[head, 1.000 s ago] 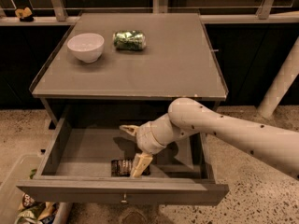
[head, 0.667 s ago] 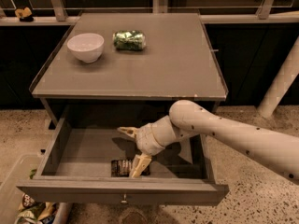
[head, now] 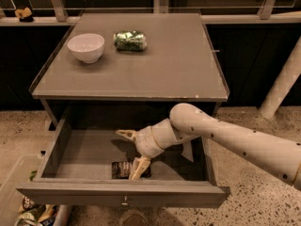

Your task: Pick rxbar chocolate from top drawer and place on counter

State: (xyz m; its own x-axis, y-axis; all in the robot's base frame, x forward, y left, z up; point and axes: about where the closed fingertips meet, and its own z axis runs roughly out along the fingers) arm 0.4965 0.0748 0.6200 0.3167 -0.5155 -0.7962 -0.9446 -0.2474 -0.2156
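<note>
The top drawer (head: 61,147) is pulled out below the counter (head: 169,65). The rxbar chocolate (head: 121,169), a dark flat bar, lies on the drawer floor near the front panel. My gripper (head: 131,153) is inside the drawer, open, with one pale finger (head: 125,134) pointing left and the other finger (head: 138,167) reaching down over the bar's right end. The white arm comes in from the right. The drawer's metal knob (head: 124,202) shows on the front panel.
A white bowl (head: 86,47) and a shiny green can sit at the back left of the counter. A clear bin with packets (head: 26,211) stands on the floor at the lower left. A white post (head: 282,86) rises at the right.
The gripper and arm stay almost in place inside the drawer, at most a slight shift. The bar has not moved.
</note>
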